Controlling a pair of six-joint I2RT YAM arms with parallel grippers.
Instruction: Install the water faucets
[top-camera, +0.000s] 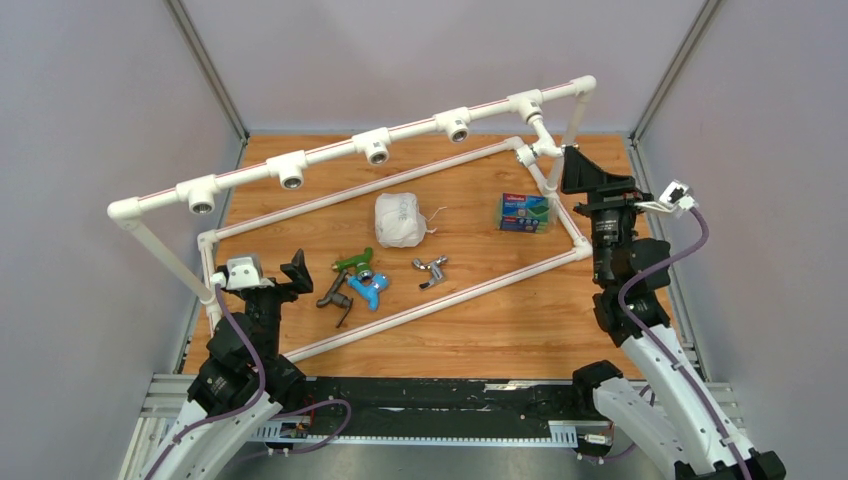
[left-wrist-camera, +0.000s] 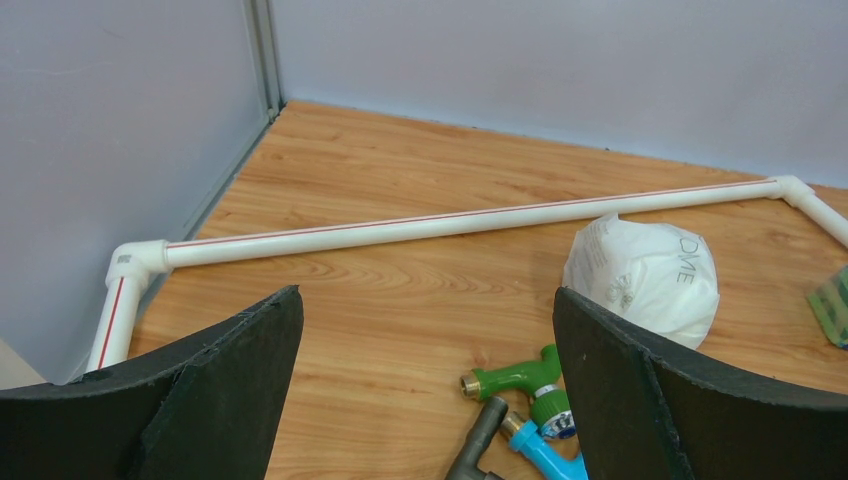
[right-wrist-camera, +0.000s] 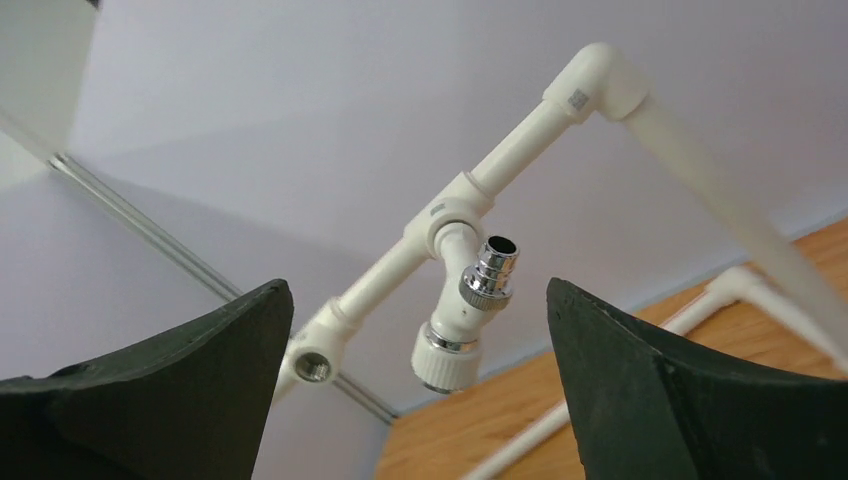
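The right gripper (right-wrist-camera: 416, 290) gapes wide and empty, the white faucet (right-wrist-camera: 455, 330) straight ahead of its fingers, fitted into the pipe frame (right-wrist-camera: 520, 135), while the left gripper (left-wrist-camera: 428, 300), equally wide, hangs to the left of the green faucet (left-wrist-camera: 520, 380), blue faucet (left-wrist-camera: 545, 455) and dark grey faucet (left-wrist-camera: 480, 440) lying on the table (left-wrist-camera: 400, 250).

Left claw (left-wrist-camera: 425, 300), right claw (right-wrist-camera: 417, 290), both agape.

Overhead, upward right-wrist views: common white faucet (right-wrist-camera: 448, 352)
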